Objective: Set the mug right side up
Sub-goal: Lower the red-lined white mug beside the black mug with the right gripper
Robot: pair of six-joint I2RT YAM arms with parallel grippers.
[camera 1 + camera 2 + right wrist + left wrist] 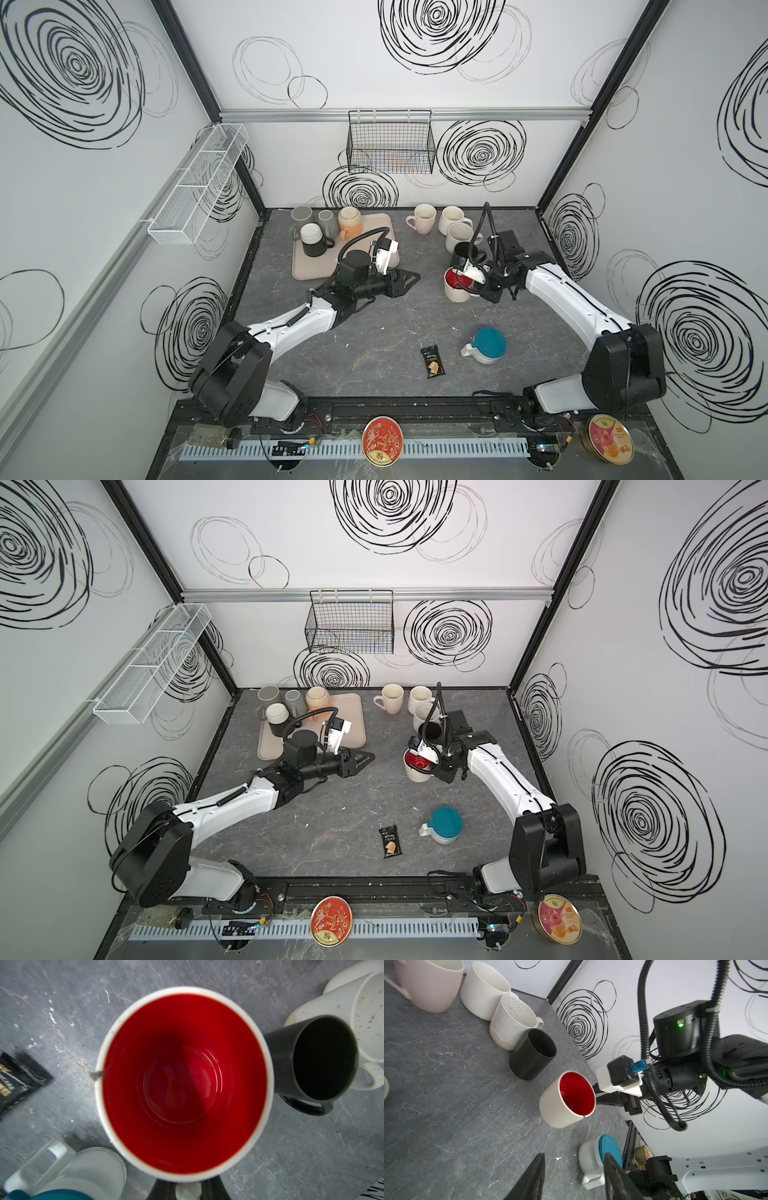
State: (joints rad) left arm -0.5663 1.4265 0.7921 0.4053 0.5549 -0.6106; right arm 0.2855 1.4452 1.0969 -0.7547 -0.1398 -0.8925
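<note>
**Top views.** In both top views my right gripper [480, 286] sits right of centre, closed on the handle of the mug [456, 286]. The mug is held mouth up with its red inside showing, just below the black mug [463, 249] in the frame. My left gripper [411, 277], at centre frame, is partly spread and holds nothing. The upright pose looks reached, so the hazard is in the release. If I pull back along the wrong line, I would probably drag the mug over by its handle.

**Left wrist view.** The mug [568, 1099] is still held up off the table [446, 1084], and I cannot tell whether its base will sit flat. If it comes down canted or stays raised, it could rock or drop when I let go. The black mug [533, 1055] stands near it, with the speckled mug [512, 1022] touching that one. A tip in that direction could knock them together.

**Right wrist view.** The white handle is pinched between my fingers [212, 1190]. The lidded jug [83, 1174] lies close beside the mug, and the snack packet [16, 1078] is further off. A careless sideways exit could clip the jug.
</note>
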